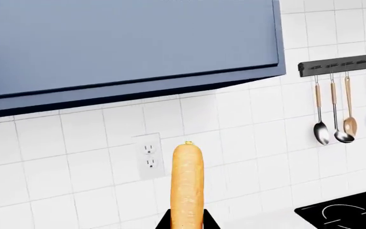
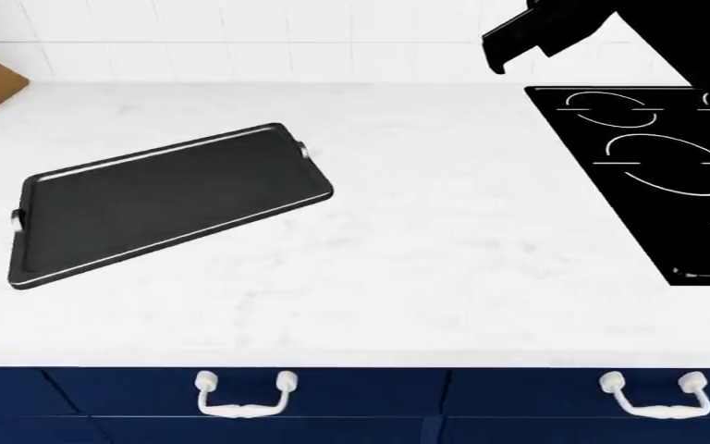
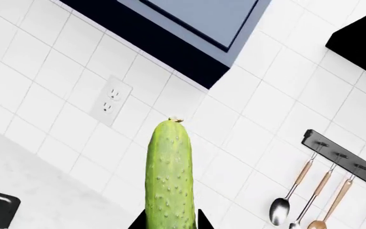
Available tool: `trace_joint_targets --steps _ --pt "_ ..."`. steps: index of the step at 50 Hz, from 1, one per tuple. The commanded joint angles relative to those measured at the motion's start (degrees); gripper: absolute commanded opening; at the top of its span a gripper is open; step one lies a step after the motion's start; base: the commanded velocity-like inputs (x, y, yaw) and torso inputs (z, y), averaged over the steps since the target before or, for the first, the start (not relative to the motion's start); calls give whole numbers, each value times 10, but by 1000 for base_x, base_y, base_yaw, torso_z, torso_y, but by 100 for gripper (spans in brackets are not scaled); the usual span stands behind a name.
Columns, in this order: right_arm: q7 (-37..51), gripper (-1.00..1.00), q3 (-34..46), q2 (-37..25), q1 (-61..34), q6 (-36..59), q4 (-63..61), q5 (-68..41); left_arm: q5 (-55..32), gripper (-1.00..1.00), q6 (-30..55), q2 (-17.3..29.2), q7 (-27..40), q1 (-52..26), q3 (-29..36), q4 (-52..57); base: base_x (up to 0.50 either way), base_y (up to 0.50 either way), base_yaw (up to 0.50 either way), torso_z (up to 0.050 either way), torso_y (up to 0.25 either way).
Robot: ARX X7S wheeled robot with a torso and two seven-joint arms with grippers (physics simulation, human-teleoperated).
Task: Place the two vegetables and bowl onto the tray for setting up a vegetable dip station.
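Left wrist: one smooth orange carrot (image 1: 188, 183) pinched in the left gripper (image 1: 188, 220), jaws closed on its base, held up before the white tiled wall; four utensils (image 1: 342, 110) hang on a rack. Head: one flat black rectangular tray (image 2: 164, 201) bare on the white counter (image 2: 454, 250), beside one black stovetop (image 2: 651, 166). Right wrist: one bumpy green cucumber (image 3: 169, 179) clamped in the right gripper (image 3: 170, 222).

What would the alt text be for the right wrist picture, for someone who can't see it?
A bumpy green cucumber stands up from between the robot's dark fingers, held in front of a white tiled kitchen wall. Behind it are a wall outlet, the underside of a blue cabinet, and a rail of hanging utensils.
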State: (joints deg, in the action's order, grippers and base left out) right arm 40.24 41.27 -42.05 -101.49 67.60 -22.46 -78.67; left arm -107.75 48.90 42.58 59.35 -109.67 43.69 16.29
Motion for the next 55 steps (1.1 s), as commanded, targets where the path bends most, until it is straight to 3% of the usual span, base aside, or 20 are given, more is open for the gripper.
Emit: trace_joint_targets --steps 1,33,43,55 --pt "-2 -100 2 0 3 -2 0 8 0 -100 -1 1 2 -2 -2 0 -1 500 0 0 0" --pt "-11 -100 -2 -1 10 -24 -4 10 -2 -100 -2 -2 6 1 0 -3 4 495 0 0 0" --pt "-16 -100 -14 0 20 -46 -4 5 -2 -100 -2 -3 5 4 1 -2 0 0 0 0 1" --pt "-18 -100 10 0 28 -30 1 13 -1 -100 -2 -1 4 0 -2 -1 500 1 0 0 0"
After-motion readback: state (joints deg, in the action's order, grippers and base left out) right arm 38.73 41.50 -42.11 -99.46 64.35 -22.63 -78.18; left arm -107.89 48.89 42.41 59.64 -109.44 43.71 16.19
